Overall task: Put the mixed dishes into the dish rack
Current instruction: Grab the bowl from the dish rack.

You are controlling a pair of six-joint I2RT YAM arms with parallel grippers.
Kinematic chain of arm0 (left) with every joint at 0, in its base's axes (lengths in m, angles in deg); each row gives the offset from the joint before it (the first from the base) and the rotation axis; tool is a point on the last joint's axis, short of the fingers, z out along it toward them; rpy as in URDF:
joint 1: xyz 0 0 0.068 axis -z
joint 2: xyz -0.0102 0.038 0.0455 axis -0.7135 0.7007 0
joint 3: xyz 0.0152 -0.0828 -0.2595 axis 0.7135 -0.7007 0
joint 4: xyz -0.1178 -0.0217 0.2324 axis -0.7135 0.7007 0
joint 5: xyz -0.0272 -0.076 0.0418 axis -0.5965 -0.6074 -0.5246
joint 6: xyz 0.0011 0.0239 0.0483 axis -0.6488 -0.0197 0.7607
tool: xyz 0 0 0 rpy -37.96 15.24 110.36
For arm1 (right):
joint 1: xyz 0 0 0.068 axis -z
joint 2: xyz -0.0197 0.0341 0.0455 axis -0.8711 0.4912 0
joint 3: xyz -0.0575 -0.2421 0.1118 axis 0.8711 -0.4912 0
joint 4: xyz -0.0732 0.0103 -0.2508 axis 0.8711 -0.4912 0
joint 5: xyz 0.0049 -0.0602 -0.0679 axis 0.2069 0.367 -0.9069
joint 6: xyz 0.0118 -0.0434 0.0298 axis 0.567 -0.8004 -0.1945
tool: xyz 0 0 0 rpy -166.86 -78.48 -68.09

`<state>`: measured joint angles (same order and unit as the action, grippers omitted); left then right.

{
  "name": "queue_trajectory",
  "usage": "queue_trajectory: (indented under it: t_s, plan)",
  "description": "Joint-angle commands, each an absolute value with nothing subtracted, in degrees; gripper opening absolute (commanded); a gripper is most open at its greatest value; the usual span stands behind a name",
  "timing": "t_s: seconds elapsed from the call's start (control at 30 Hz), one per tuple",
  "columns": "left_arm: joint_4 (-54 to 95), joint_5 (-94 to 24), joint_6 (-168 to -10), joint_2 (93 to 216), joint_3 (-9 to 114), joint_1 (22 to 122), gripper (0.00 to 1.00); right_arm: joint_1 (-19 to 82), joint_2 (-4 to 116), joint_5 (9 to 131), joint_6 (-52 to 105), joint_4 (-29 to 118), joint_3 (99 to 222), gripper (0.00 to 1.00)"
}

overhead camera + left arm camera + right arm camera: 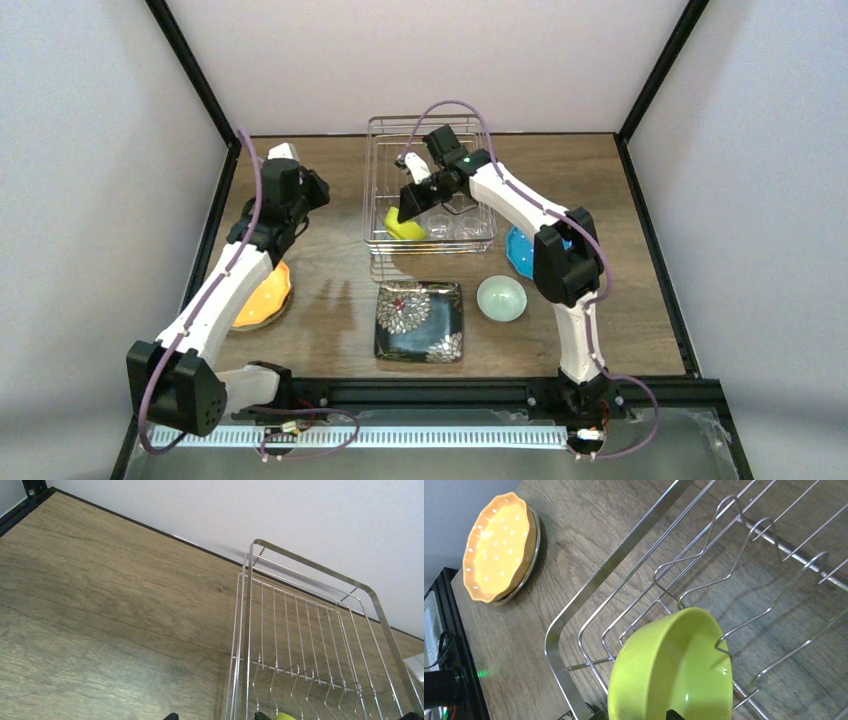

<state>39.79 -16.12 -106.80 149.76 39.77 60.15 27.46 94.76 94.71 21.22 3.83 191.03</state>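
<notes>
Right gripper [408, 212]: jaws parted, straddling the rim of the yellow-green bowl [671, 675]. One fingertip sits outside the wall and the other inside the hollow; neither clamps it.

Left gripper [283, 153]: jaws spread wide, nothing between them. It hangs over the far-left part of the worktop, near the rack's left side but apart from it.

Worktop [330, 270]: brown wood grain, black frame along its edges, plain pale walls on three sides.

Yellow-green bowl: tilted on its side, leaning among the wire prongs in the near-left corner of the dish rack [368, 185], directly under the right jaws.

Dish rack: silver wire, at the middle of the far edge.

Clear glass cups [456, 222]: faint, in the rack's near-right part.

Orange dotted plate [265, 295]: at the left edge, partly under the left arm. A paler rim shows beneath it; what it belongs to cannot be told.

Black square floral plate [419, 320]: middle of the near edge, just in front of the rack.

Mint bowl [501, 298]: upright, just right of the floral plate.

Blue plate [518, 250]: off the rack's near-right corner, partly behind the right arm.

Open room: bare wood between the rack and the left edge, and across the far-right corner.
</notes>
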Motion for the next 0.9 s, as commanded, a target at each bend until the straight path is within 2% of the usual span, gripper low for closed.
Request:
queue_trajectory:
  t_s: [0.0,0.13,0.23,0.43,0.63,0.87]
  plan:
    - [38.35,-17.32,-107.43,149.42,39.11,59.67,0.88,26.79,96.99,96.24,20.18,3.72,192.34,0.7]
    - [38.07,-17.59,-107.34,149.46,39.02,59.59,0.88,26.76,97.98,97.03,20.1,3.9,192.79,0.67]
    - [37.94,-17.7,-107.28,149.57,38.82,59.37,0.88,26.75,98.74,97.54,20.03,3.66,193.26,0.59]
    - [37.91,-17.81,-107.16,149.49,38.52,58.87,0.88,26.79,99.55,98.66,20.0,3.51,193.72,0.27]
    - [37.6,-17.72,-107.5,149.38,38.16,58.7,0.88,26.75,99.83,99.14,20.0,3.23,194.16,0.01]
    - [37.54,-17.72,-107.86,149.59,38.25,58.63,0.88,26.76,99.66,100.26,20.08,3.1,194.28,0.01]
